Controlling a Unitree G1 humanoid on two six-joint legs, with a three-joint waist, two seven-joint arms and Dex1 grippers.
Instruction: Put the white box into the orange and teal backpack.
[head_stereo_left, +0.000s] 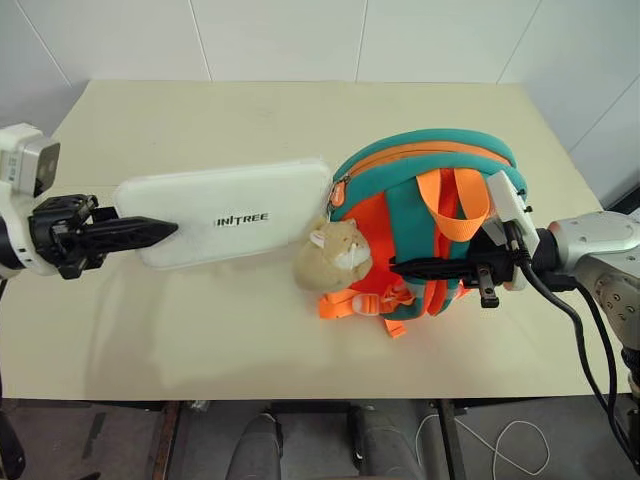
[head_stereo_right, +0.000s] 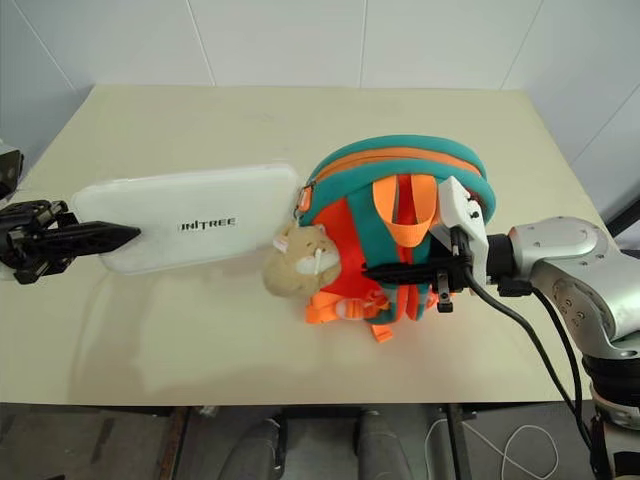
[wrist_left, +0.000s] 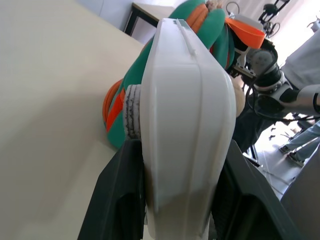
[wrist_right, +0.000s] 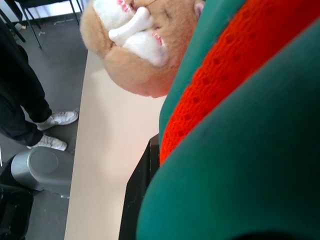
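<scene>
The white box (head_stereo_left: 225, 212) is held up above the table (head_stereo_left: 200, 120), with its long axis lying across the scene, from the robot's left side toward the orange and teal backpack (head_stereo_left: 425, 205). Its near short end sits between the fingers of the left gripper (head_stereo_left: 150, 232), which are closed on it only partway, because the box fills the gap between them; in the left wrist view both black fingers (wrist_left: 117, 200) press on the two flat faces. The far short end of the box almost touches the teal rim of the backpack, just beside the zipper line.

The backpack stands on the table, on the robot's right side, with a beige plush toy (head_stereo_left: 335, 255) hanging on its front. The right gripper (head_stereo_left: 415, 267) reaches in from the right with its fingers closed tight, and it appears to pinch a strap or fabric on the front of the backpack.

So the box already points at the bag, and the left arm is the one that carries it. I judge that the next move depends on the opening: the far end must meet the gap at the zipper, not the closed teal wall. Whether the zipper is open enough, I cannot tell.
</scene>
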